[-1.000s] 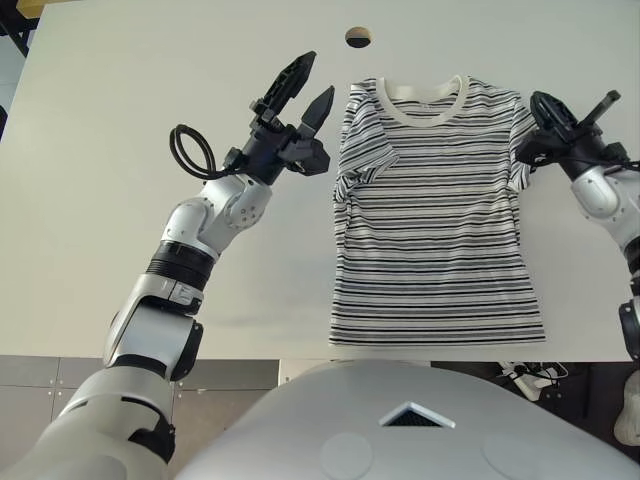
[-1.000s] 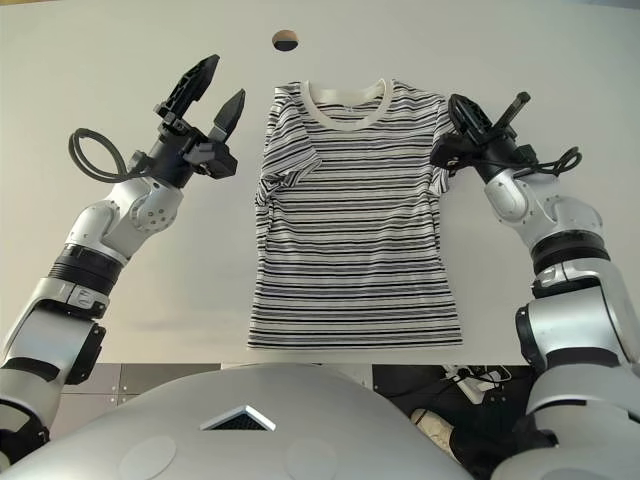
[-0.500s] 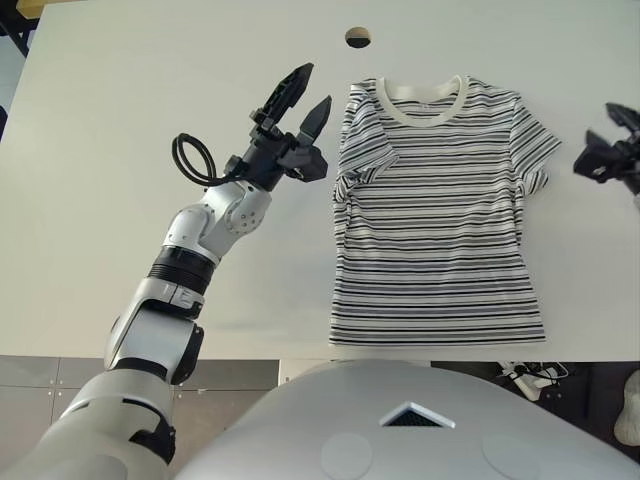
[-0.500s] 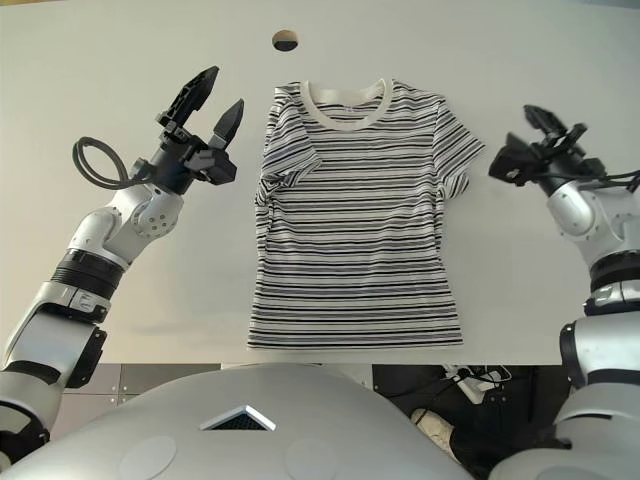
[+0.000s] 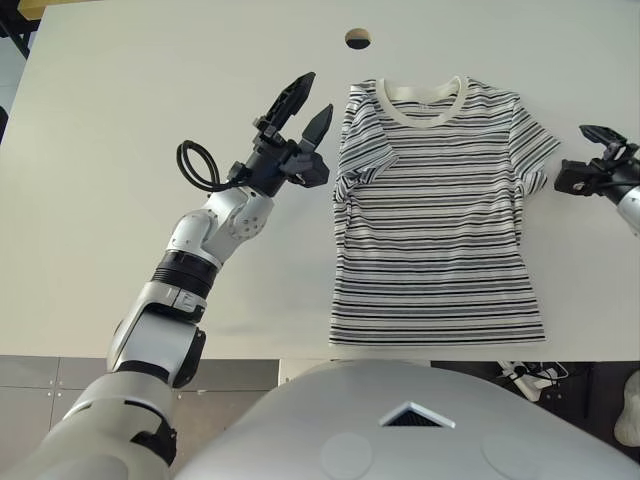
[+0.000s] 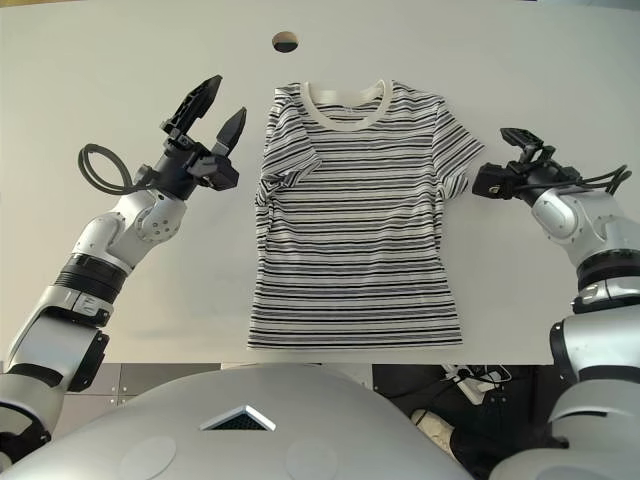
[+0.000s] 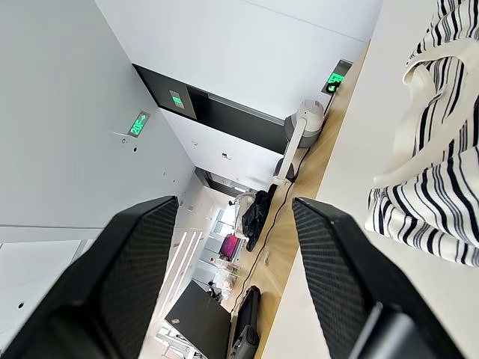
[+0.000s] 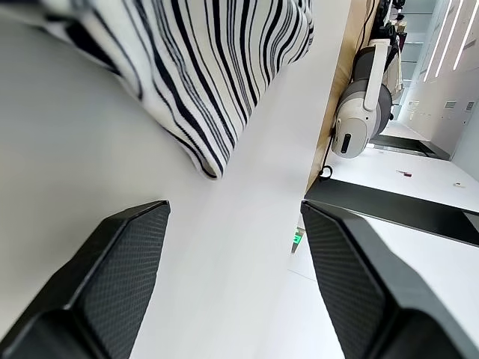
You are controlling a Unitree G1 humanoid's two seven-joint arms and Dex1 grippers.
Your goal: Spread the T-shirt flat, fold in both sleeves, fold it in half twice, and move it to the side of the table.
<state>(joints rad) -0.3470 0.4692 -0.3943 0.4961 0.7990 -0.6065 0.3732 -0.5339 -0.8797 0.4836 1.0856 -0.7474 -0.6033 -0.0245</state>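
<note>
The striped T-shirt [image 5: 435, 215] lies face up in the middle of the white table [image 5: 120, 150], collar to the far side. Its left sleeve [image 5: 350, 180] is bunched in against the body, while the right sleeve [image 5: 535, 150] lies spread outward. My left gripper [image 5: 314, 96] hangs open above the table just left of the shirt's left shoulder, holding nothing. My right gripper [image 6: 497, 160] is open and low by the table, just right of the right sleeve's hem. The right wrist view shows that sleeve's hem [image 8: 202, 112] ahead of the open fingers [image 8: 120, 284].
A round cable hole [image 5: 357, 38] sits in the table beyond the collar. Bare tabletop stretches wide to the left of the shirt and narrower to its right. The table's near edge [image 5: 250, 358] runs just below the shirt's hem.
My right gripper let go of the right sleeve, swung out to the right, then came back a little toward it. The sleeve now lies spread out. The left gripper barely shifted.
</note>
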